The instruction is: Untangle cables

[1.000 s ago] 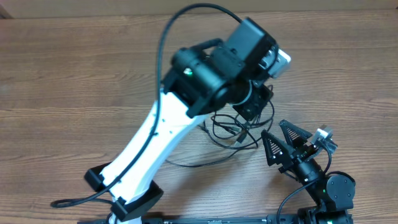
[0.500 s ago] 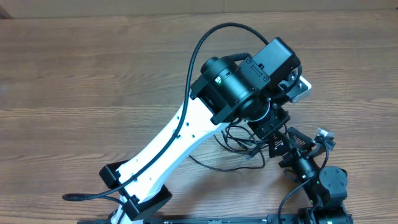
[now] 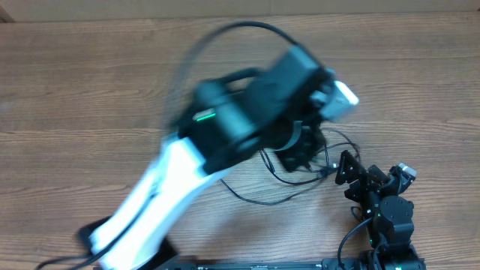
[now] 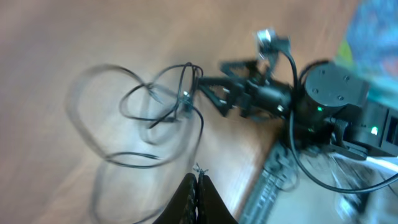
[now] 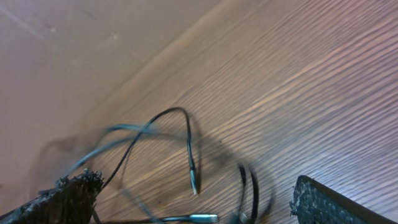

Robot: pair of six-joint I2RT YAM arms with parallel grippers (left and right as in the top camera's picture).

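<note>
Back leftward has swung the left pincer (image 4: 196, 190), shut on the cables; the right pincer (image 5: 199, 205) gapes wide, holding nothing. From the left one, over the wooden table, hang thin tangled black cables (image 4: 163, 118): probably light, limp and slippery, best pinched just behind a plug.

Table (image 3: 90, 90): mid-brown wood with fine darker grain lines running across it; reddish-brown in the right wrist view.

Cables (image 4: 134, 160): black throughout. One plug end (image 5: 194, 182) is silver-grey.

Left arm (image 3: 161, 187): white lower section, with black upper housings. A small green light (image 3: 202, 116) shows on the black part. A pale silver-white block (image 3: 343, 95) sits at its far end.

Right arm (image 3: 394, 221): black all over, with two green lights (image 3: 379, 217).
</note>
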